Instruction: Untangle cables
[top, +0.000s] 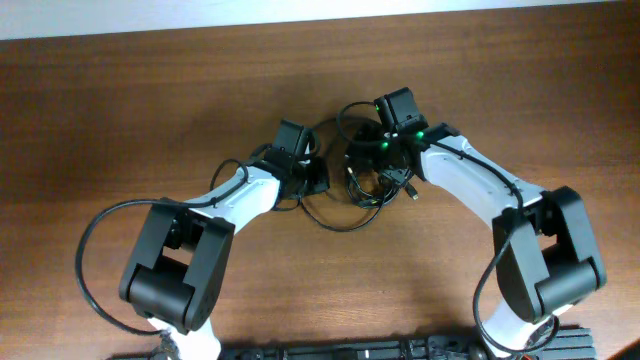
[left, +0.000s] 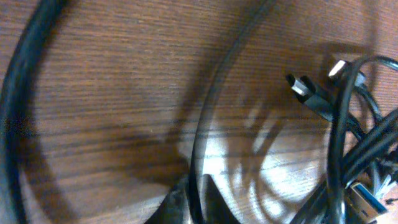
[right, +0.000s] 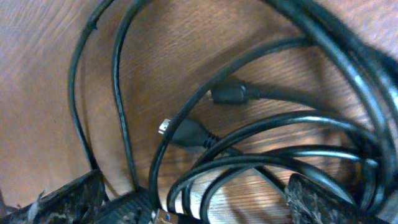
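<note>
The cables (top: 366, 188) lie as a knotted black bundle at the table's middle, with one thin loop (top: 335, 222) trailing toward the front. My left gripper (top: 318, 180) is at the bundle's left side. In the left wrist view it (left: 196, 205) is shut on one thin cable strand (left: 208, 106) that runs up across the wood, with small plugs (left: 311, 93) to the right. My right gripper (top: 386, 165) is over the bundle's top. In the right wrist view it (right: 193, 205) is open, its fingers wide apart with several strands and two plugs (right: 186, 132) between and ahead of them.
The brown wooden table (top: 150, 120) carries everything. A thicker black arm wire (left: 18, 93) curves at the left of the left wrist view. The left arm's own wire loops out at the front left (top: 88, 245). A pale wall edge (top: 300, 15) borders the back.
</note>
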